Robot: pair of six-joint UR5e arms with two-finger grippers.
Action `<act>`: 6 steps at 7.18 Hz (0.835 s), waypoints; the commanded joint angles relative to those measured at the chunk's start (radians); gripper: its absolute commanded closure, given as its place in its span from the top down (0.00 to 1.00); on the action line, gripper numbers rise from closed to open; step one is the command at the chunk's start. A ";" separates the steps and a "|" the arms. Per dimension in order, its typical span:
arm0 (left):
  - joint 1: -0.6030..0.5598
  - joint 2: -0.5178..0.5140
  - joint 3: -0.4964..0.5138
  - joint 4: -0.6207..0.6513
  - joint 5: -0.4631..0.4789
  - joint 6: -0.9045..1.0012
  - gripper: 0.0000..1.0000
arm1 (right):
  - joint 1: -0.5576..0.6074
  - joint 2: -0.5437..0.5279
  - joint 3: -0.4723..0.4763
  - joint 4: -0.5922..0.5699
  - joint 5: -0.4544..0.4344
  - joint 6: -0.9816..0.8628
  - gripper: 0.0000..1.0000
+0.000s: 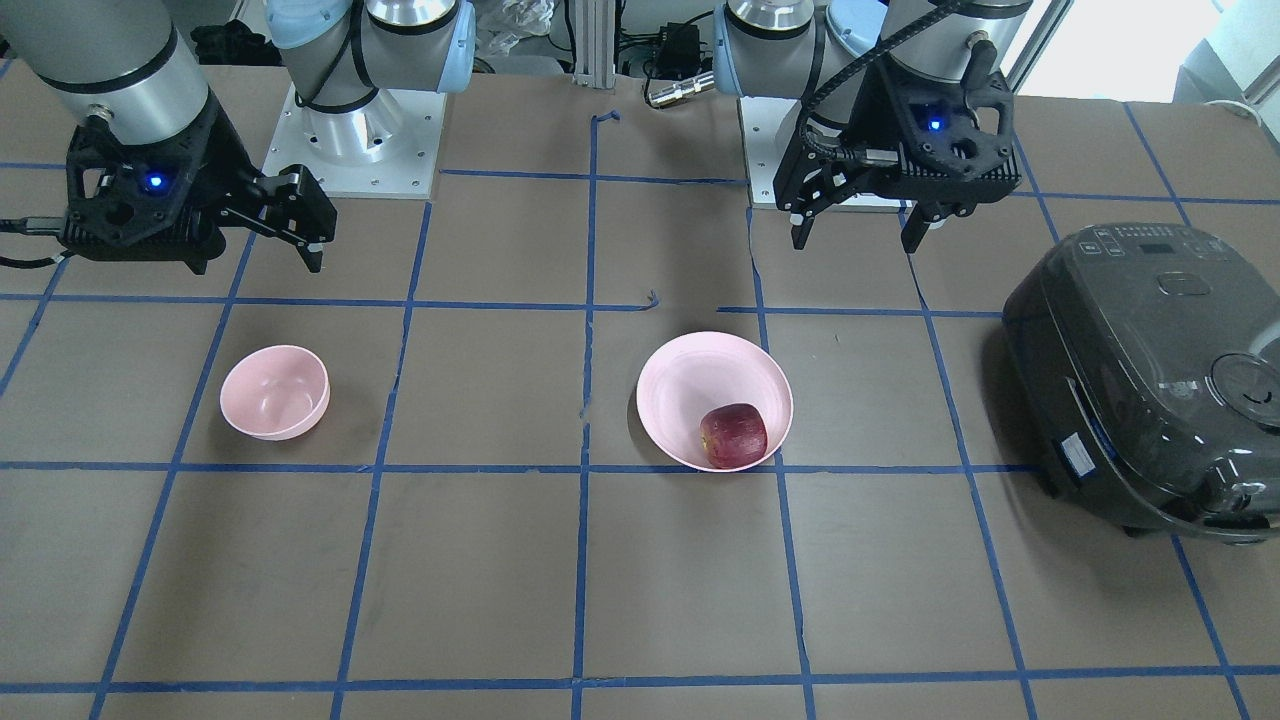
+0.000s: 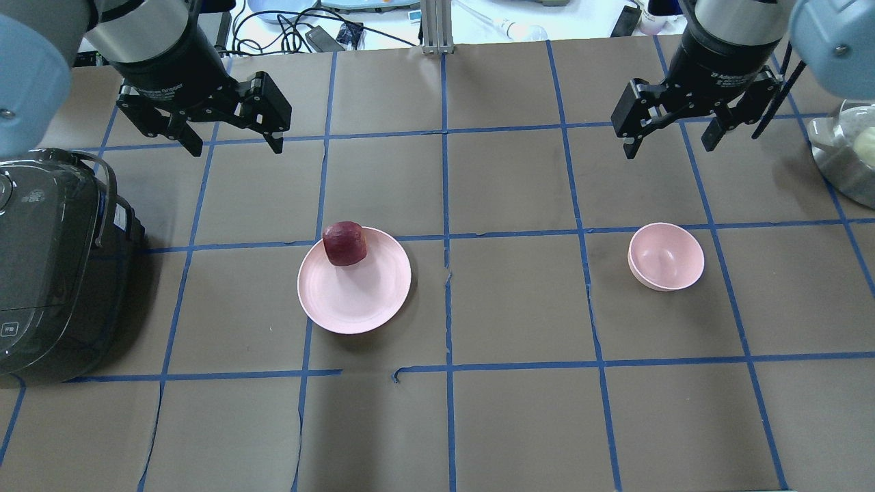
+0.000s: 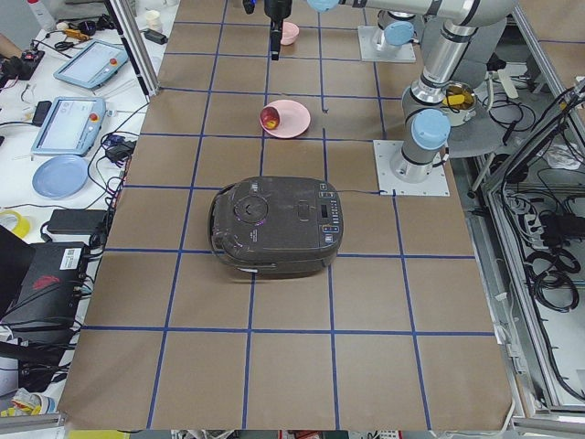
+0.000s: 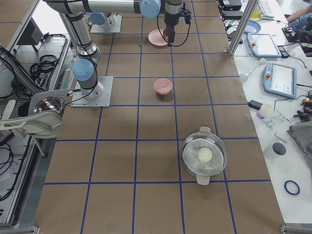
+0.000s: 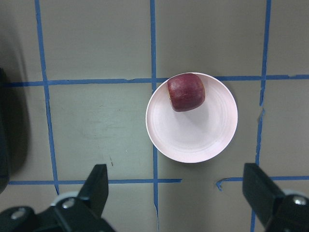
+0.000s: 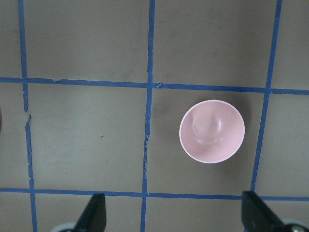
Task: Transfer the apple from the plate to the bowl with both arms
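The dark-red apple [image 2: 344, 243] lies on the far edge of the wide pink plate [image 2: 355, 294], left of the table's middle. It also shows in the front view [image 1: 733, 436] and in the left wrist view [image 5: 186, 92]. The small deep pink bowl [image 2: 665, 256] stands empty on the right and shows in the right wrist view [image 6: 211, 131]. My left gripper [image 2: 236, 147] hangs open and empty, high above the table, behind and left of the plate. My right gripper [image 2: 670, 149] hangs open and empty, high behind the bowl.
A dark rice cooker [image 2: 48, 260] with its lid shut stands at the left edge, beside the plate. A metal pot [image 2: 844, 157] with a pale round item in it sits at the right edge. Blue tape lines grid the brown table top.
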 commanded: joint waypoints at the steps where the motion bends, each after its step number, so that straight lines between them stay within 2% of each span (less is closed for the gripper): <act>1: 0.006 0.000 0.000 0.000 0.001 0.010 1.00 | -0.007 0.005 0.000 -0.017 -0.003 0.001 1.00; 3: 0.009 -0.007 -0.002 0.000 -0.040 -0.004 1.00 | -0.064 0.011 0.001 -0.002 0.000 -0.015 1.00; 5: 0.008 -0.013 -0.002 0.000 -0.045 -0.023 1.00 | -0.067 0.011 0.001 0.003 0.000 -0.015 1.00; 6: -0.001 -0.013 0.000 0.000 -0.036 -0.131 1.00 | -0.067 0.011 0.001 0.003 0.000 -0.015 1.00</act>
